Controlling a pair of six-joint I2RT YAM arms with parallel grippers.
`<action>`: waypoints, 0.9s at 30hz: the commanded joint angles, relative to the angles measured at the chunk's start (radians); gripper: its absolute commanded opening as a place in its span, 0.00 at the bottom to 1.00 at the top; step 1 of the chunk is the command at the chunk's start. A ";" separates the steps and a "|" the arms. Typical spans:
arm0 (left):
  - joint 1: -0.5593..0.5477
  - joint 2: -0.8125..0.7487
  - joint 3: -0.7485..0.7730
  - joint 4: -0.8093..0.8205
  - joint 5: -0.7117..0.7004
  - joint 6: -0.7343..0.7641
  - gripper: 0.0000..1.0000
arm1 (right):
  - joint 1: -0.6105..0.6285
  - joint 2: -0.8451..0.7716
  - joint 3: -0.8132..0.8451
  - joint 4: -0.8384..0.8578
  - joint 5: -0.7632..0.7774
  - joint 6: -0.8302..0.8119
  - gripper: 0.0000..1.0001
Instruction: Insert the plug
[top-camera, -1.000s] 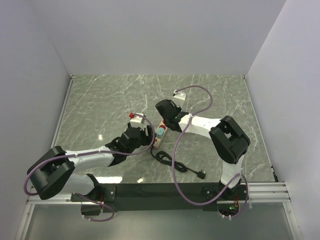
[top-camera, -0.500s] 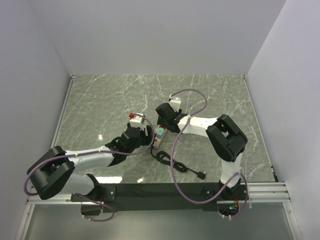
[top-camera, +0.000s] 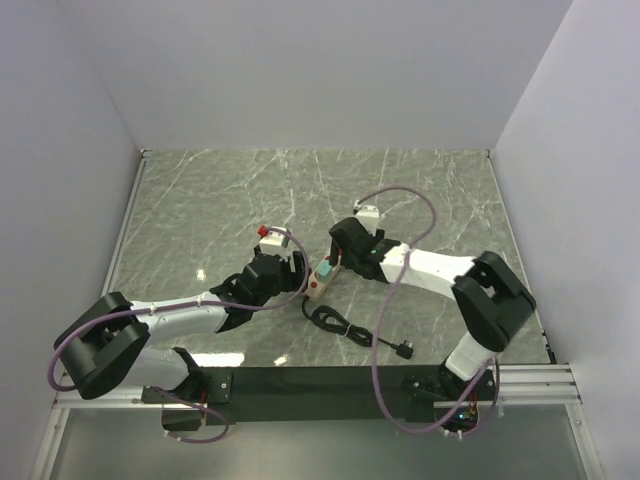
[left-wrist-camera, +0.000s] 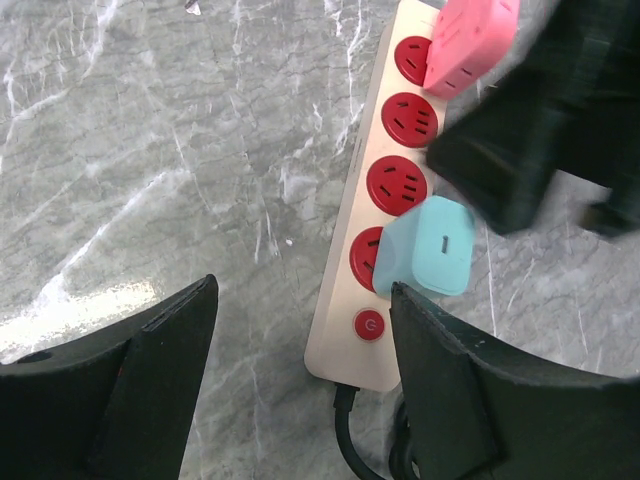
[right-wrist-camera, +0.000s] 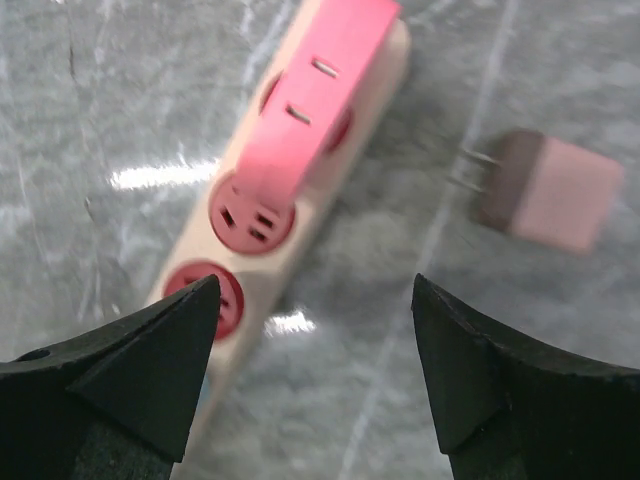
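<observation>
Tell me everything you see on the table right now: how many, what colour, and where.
Power strip: one, cream with red sockets, mid-table between the arms.
Teal adapter: one, light teal, plugged in beside the strip's switch.
Pink adapter: one, pink, plugged in at the strip's far end.
Loose plug: one, pink with a dark front, lying on the table beside the strip.
Cord: one, black, running from the strip toward the near edge.
Table: one, grey-green marble.
Left end effector: one, black, open over the switch end.
Right end effector: one, black, open over the far end.
</observation>
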 joint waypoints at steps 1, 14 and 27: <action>0.003 -0.009 0.022 0.024 -0.016 -0.004 0.76 | 0.009 -0.128 -0.054 -0.043 0.014 -0.021 0.84; 0.005 -0.017 0.014 0.018 -0.023 -0.008 0.75 | -0.138 -0.200 -0.164 -0.044 0.049 -0.027 0.81; 0.009 0.011 0.028 0.012 -0.039 0.005 0.75 | -0.209 -0.035 -0.107 0.051 0.009 -0.065 0.73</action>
